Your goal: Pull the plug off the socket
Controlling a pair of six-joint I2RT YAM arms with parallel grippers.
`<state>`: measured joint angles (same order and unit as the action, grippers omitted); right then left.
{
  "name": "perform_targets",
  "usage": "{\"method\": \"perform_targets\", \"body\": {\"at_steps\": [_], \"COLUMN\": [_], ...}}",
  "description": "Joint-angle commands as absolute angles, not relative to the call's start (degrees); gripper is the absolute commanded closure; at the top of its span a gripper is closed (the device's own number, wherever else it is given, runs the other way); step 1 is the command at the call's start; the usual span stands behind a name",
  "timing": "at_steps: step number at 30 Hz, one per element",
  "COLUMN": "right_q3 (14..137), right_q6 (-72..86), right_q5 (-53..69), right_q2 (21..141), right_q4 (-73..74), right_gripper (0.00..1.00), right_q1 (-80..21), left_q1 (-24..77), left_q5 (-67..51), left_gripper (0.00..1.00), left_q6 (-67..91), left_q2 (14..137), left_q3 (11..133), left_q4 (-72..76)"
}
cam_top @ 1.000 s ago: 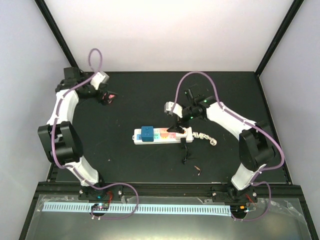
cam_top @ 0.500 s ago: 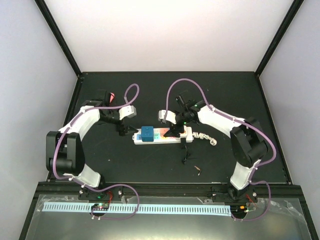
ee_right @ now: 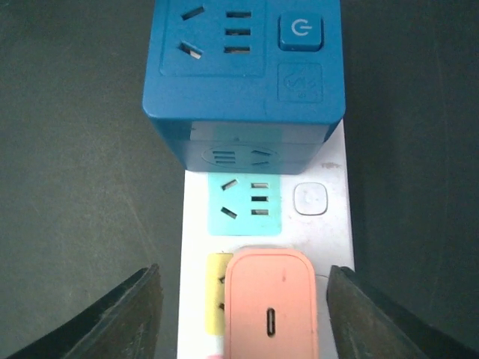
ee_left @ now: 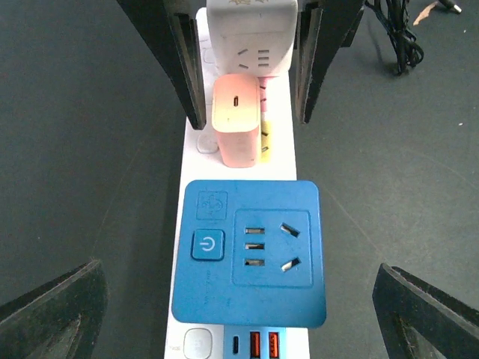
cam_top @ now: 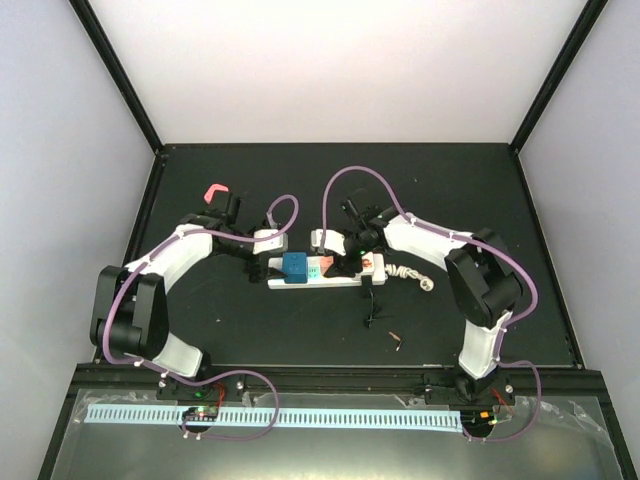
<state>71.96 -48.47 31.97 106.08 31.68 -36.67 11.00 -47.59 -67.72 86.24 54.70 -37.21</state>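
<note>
- The right pincer [ee_right: 243,271] hangs over the socket [ee_right: 340,224] with its fingers apart and clamped on nothing. The pink plug [ee_right: 272,307] stands upright between them, with a gap on each side.
- The socket lies in the middle of the worktop [cam_top: 200,320], its long axis running left to right across both arms. The right pincer's fingers stand one on each long side, so they would close across the plug's narrow width.
- Next along the strip from the pink plug is a bare green outlet [ee_right: 245,203]. Beyond that, a blue cube adapter [ee_right: 243,75] is seated near the strip's left end.
- Farther on, the left pincer [ee_left: 238,271] looks back along the strip from that end. Its fingers are spread wide and empty, and the blue cube lies between them.
- From there a white adapter [ee_left: 251,34] shows just past the pink plug.
- The right arm looks nearer to the plug, so the pull likely goes straight up off the strip. The left arm seems placed to pin the strip down. I cannot tell whether the right fingers are low enough to bite.
</note>
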Motion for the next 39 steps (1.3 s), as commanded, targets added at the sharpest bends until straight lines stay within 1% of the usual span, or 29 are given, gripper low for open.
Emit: {"method": "perform_targets", "body": {"at_steps": [1,7,10,16,20,24,30,31,39], "right_q3": [73.7,75.0,75.2,75.6,75.5,75.8,76.0,76.1,77.6], "right_q6": [-47.7,-47.7,-47.7,-48.0,-48.7,-49.1,-49.3,-49.1,-48.5], "right_q5": [29.6,29.0,29.0,28.9,28.6,26.6,25.1,24.9,23.7], "right_q2": [107.7,109.2,109.4,109.6,109.8,110.6,110.7,110.8,112.1], "right_q4": [30.8,31.8,31.9,32.7,33.2,34.0,35.0,35.0,36.0], "right_gripper": [0.41,0.55,0.57,0.68,0.74,0.79,0.85,0.86,0.93], "right_q1": [-37.7,-37.7,-37.7,-38.0,-38.5,-39.6,-39.9,-39.9,-40.2], "left_q1": [12.3,13.6,14.4,15.6,15.6,16.2,16.9,16.9,17.0], "left_q5": [-46.8,-45.9,-44.4,-41.6,-41.0,-41.0,-39.0,-39.0,-40.0], "left_gripper": [0.01,0.01,0.01,0.03,0.08,0.16,0.17,0.19,0.42], "left_q6": [-69.7,-70.1,-69.1,-69.9,-70.1,-69.7,-69.0,-68.9,-65.5], "left_q2": [86.5,87.6,88.3,89.2,89.1,89.2,89.2,89.3,88.1], "left_q3": [52.9,52.7,53.0,53.6,53.3,53.0,51.9,52.0,52.7], "left_q4": [-32.1,-31.5,-30.5,-32.0,-32.2,-32.1,-30.6,-30.7,-30.7]}}
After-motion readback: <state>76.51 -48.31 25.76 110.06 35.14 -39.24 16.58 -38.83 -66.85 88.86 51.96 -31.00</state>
